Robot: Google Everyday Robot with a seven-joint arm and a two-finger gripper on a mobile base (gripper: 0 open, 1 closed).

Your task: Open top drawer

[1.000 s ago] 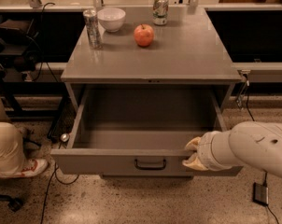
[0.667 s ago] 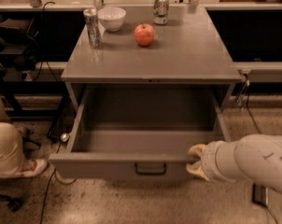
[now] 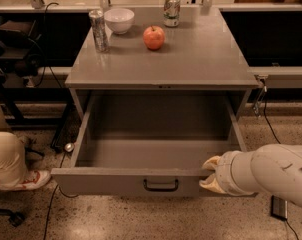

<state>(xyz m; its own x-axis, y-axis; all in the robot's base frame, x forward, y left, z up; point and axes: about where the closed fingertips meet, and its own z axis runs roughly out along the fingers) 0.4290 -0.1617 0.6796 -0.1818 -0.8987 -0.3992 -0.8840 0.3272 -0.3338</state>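
The drawer (image 3: 116, 181) stands pulled far out from under the bench (image 3: 191, 64), its front running left to right across the lower middle of the frame. The claw (image 3: 210, 174) sits against that front's right end, just right of the handle (image 3: 161, 185). Any further pull runs toward the bottom edge. The claw is not clamped; it is opening; the arm (image 3: 271, 171) hides the drawer's right corner.
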